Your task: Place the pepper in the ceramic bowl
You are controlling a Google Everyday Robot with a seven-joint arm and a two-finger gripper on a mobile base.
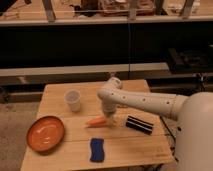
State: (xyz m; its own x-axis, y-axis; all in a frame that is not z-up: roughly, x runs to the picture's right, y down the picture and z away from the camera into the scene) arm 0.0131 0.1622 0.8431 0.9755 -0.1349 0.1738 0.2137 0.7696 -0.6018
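Observation:
The pepper (pixel 96 121), a small slender orange piece, is held in my gripper just above the wooden table (pixel 125 145) near its middle. The ceramic bowl (pixel 45 133), a wide shallow orange-brown dish, sits at the table's front left, empty. My gripper (pixel 108 119) hangs from the white arm closed on the pepper's right end, just above the table.
A translucent plastic cup (pixel 73 100) stands at the back left of the table. A blue sponge (pixel 97 149) lies near the front edge. A black rectangular object (pixel 139 124) lies to the right of the gripper. Dark shelving runs behind the table.

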